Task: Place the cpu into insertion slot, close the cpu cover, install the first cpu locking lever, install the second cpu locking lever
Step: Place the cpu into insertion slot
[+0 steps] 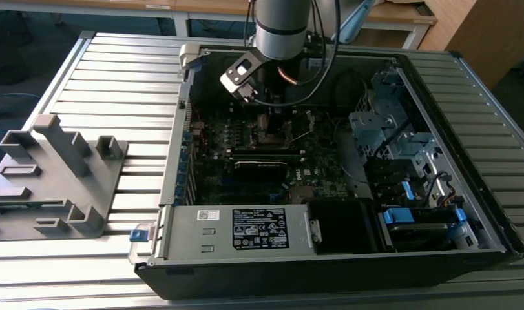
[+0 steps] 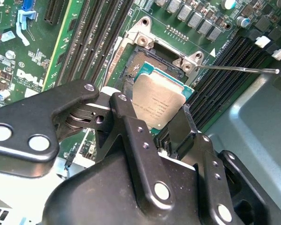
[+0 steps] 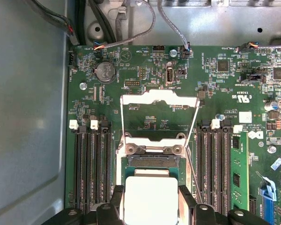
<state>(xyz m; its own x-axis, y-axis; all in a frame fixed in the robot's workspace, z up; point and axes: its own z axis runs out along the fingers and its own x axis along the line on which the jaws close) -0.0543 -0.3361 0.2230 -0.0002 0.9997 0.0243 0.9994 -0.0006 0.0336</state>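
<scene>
Second wrist view: cpu is clamped by the claw at two opp. edges and held over the slot; contact w/ slot can't be told. Lever is seen unlatched, sticking out sideways. First wrist view: cover is swung open. Exterior view: arm is seen inside the far part of the PC case on the counter.
</scene>
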